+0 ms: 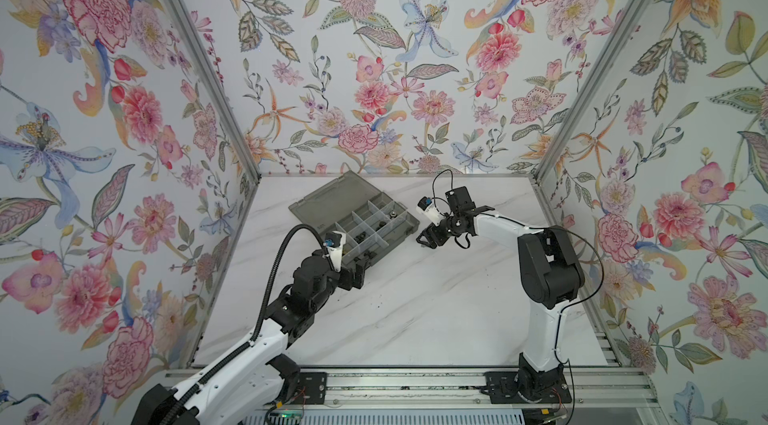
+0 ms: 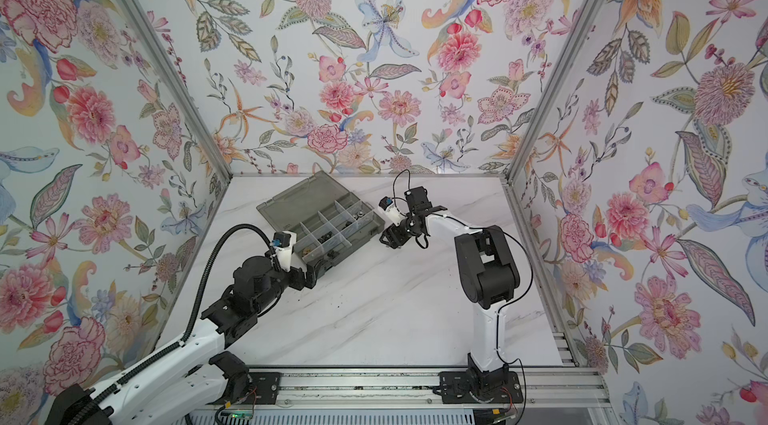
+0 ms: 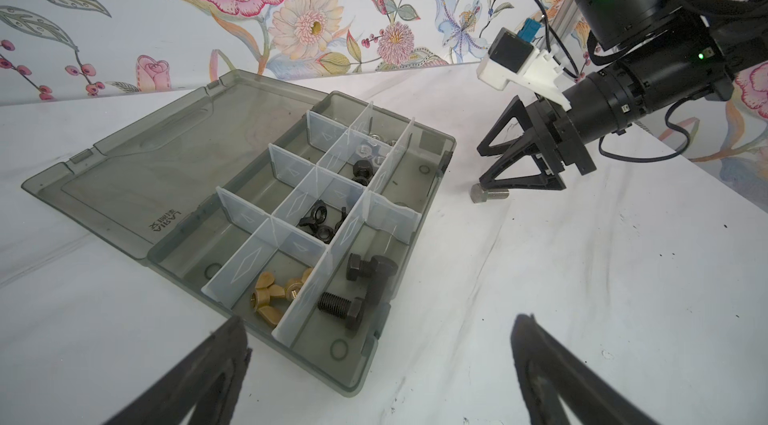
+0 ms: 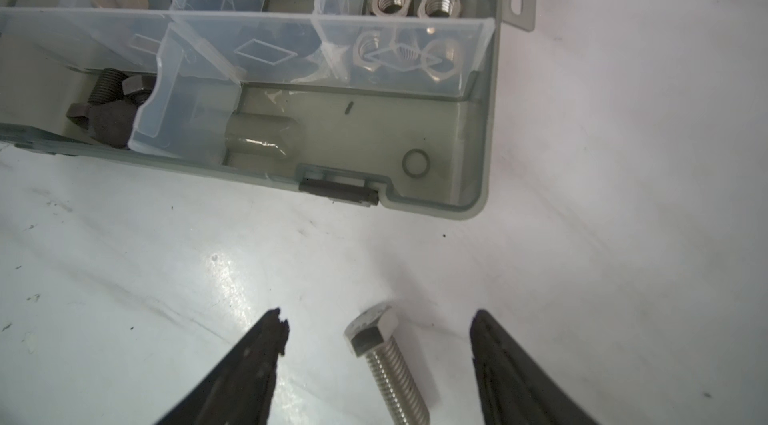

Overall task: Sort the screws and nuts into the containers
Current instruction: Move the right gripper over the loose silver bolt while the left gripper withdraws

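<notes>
The smoky-grey organizer box (image 1: pixel 332 198) (image 2: pixel 299 202) lies open at the table's back, its containers split by clear dividers (image 3: pixel 299 198). Inside are black screws (image 3: pixel 370 277), brass wing nuts (image 3: pixel 270 298), black winged nuts (image 3: pixel 320 221) and silver nuts (image 3: pixel 374 148) (image 4: pixel 411 1). One silver hex-head screw (image 4: pixel 386 360) (image 3: pixel 489 195) lies on the table beside the box's right end. My right gripper (image 4: pixel 378 331) (image 1: pixel 424 238) (image 2: pixel 385 241) is open, low over the table, a finger on each side of that screw without touching it. My left gripper (image 3: pixel 380 321) (image 1: pixel 359 273) (image 2: pixel 309 275) is open and empty at the box's near corner.
The box's flat lid (image 3: pixel 166 169) lies open on the white marble table (image 1: pixel 415 310), toward the back left. Floral walls close in the back and both sides. An aluminium rail (image 1: pixel 415 385) with both arm bases runs along the front edge.
</notes>
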